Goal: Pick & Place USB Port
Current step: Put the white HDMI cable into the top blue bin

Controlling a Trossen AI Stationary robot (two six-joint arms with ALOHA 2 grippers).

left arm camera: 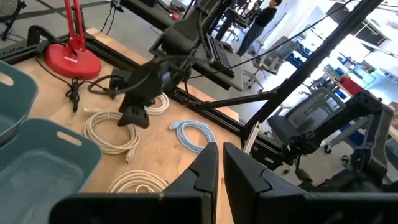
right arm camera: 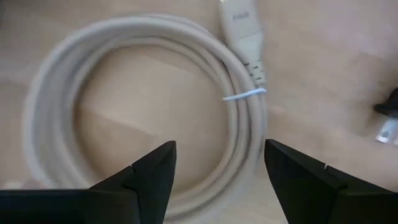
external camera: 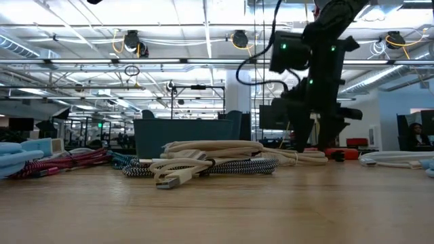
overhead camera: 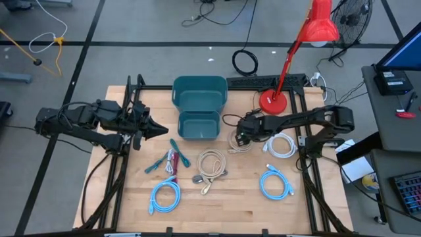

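A beige coiled USB cable [right arm camera: 245, 124] lies flat on the table, bound by a thin white tie [right arm camera: 245, 94], with its plug [right arm camera: 239, 18] at the coil's edge. The same beige cable [overhead camera: 238, 143] lies just right of the teal bins. My right gripper [right arm camera: 221, 146] is open and points down over this coil, a finger on either side of its bundled strands. In the high view my right gripper [overhead camera: 242, 136] hangs over the coil's right part. My left gripper [overhead camera: 162, 130] is shut and waits left of the bins, above the table.
Two teal bins [overhead camera: 199, 84] stand at the far middle, with a red lamp base [overhead camera: 272, 101] to their right. More coils lie around: a white one [overhead camera: 281, 145], a blue one [overhead camera: 274, 183], another blue one [overhead camera: 164, 195], a beige braided one [overhead camera: 210, 164], and red and teal cables [overhead camera: 168, 158].
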